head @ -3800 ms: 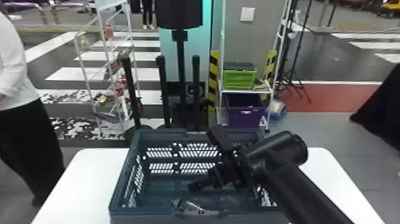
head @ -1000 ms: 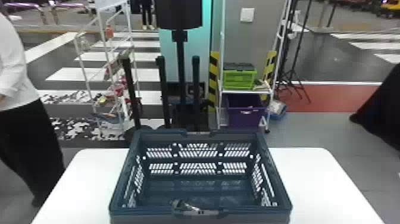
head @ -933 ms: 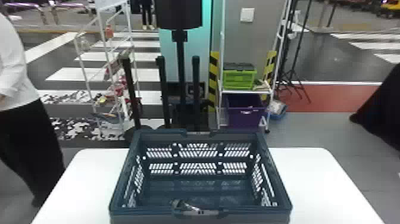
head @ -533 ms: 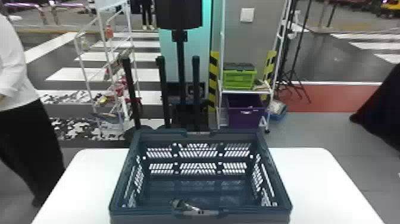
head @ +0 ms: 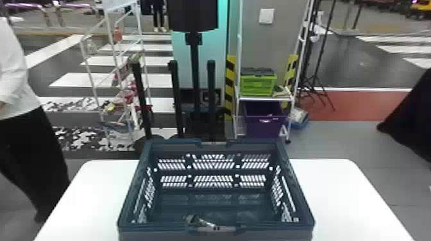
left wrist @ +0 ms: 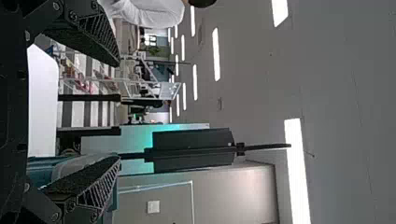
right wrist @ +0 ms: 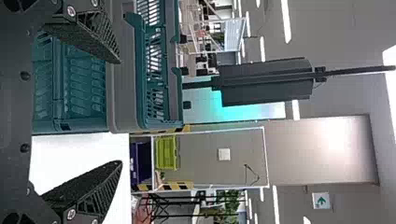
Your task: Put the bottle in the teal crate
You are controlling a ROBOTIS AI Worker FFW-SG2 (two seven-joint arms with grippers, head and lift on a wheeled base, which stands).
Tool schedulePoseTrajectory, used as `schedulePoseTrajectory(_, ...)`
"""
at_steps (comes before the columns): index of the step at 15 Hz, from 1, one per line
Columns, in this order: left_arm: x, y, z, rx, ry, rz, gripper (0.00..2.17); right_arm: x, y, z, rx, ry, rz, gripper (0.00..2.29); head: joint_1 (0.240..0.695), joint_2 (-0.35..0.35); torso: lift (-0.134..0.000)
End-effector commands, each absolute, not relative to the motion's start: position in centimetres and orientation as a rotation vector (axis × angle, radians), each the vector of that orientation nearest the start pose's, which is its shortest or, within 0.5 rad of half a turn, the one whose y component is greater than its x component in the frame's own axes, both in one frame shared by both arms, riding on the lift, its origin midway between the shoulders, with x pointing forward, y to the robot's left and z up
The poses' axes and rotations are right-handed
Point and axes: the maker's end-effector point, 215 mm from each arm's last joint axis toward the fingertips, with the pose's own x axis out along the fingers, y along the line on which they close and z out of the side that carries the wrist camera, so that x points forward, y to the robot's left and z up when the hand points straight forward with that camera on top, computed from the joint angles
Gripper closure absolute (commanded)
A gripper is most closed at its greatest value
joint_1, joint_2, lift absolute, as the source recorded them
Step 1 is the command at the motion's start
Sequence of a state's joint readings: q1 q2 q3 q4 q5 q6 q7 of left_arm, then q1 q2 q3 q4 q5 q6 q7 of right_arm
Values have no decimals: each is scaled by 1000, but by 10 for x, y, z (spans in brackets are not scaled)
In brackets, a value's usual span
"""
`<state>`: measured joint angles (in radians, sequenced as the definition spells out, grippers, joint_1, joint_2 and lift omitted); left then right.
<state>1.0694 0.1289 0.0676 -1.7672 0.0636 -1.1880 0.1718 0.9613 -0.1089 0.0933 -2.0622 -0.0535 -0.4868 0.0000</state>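
Bottle (head: 198,220) inside teal crate (head: 135,186), apart from the empty, wide-spread right gripper (right wrist: 120,112).

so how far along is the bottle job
Done, by the look of it: a shiny, clear thing, most likely the bottle, is inside the teal crate, by its near wall. In hand: nothing; the left gripper and right gripper are both open and empty. Left to do: probably nothing, if that thing within the walls is the bottle.
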Motion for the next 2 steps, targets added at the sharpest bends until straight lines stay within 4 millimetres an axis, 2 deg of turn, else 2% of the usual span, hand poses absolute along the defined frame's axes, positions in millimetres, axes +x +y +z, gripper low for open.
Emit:
schedulePoseTrajectory(1, 177, 304, -300, 47, -324, 125, 188, 281, -190, -351, 63, -10, 116, 124, 499, 0, 0)
schedulePoseTrajectory(2, 177, 304, -299, 46, -327, 125, 188, 281, -190, -351, 63, -10, 116, 124, 499, 0, 0)
